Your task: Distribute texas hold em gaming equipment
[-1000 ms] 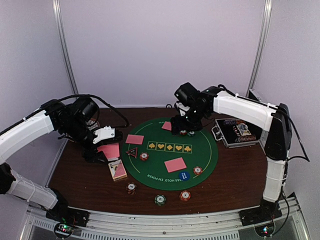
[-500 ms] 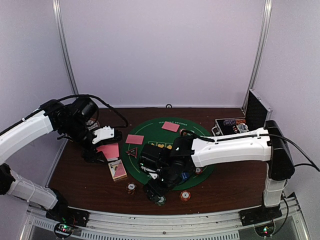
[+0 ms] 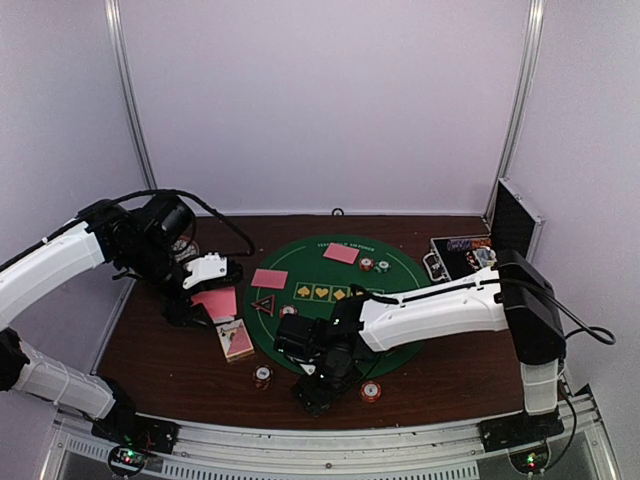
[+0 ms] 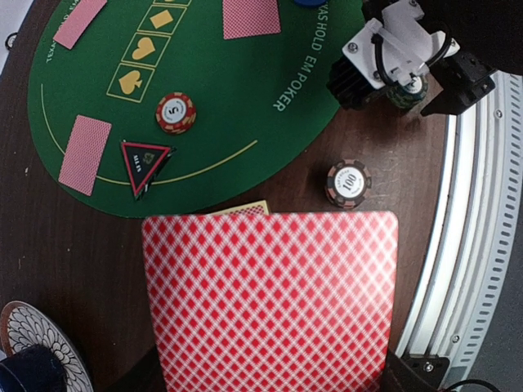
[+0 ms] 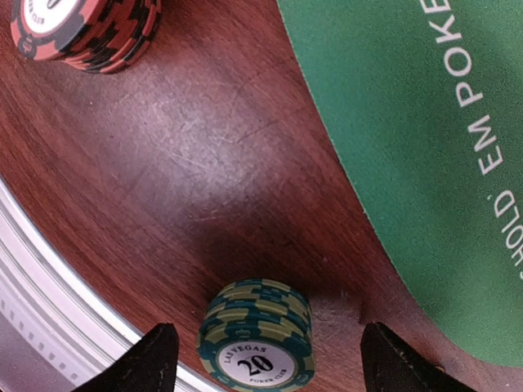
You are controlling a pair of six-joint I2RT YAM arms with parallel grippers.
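My left gripper (image 3: 203, 292) is shut on a deck of pink-backed playing cards (image 4: 270, 298), held above the table left of the green mat; the deck hides the fingers. My right gripper (image 5: 265, 353) is open low over the near table edge. Its two black fingertips (image 5: 155, 355) stand either side of a green stack of poker chips (image 5: 257, 339) marked 20, without touching it. In the top view the gripper (image 3: 318, 388) covers that stack. A red chip stack (image 3: 370, 391) and a dark one (image 3: 263, 375) flank it. Pink cards (image 3: 269, 278) lie on the mat.
The round green felt mat (image 3: 400, 290) fills the table's middle, with a triangular marker (image 3: 263, 303) and a chip (image 3: 288, 311) on it. A card box (image 3: 236, 340) lies by its left edge. The open metal case (image 3: 465, 255) stands at the right. A metal rail (image 5: 49, 302) runs along the near edge.
The right arm swung from the far side of the mat across to the near edge and settled over the green chip stack. The left arm with its deck stayed put.
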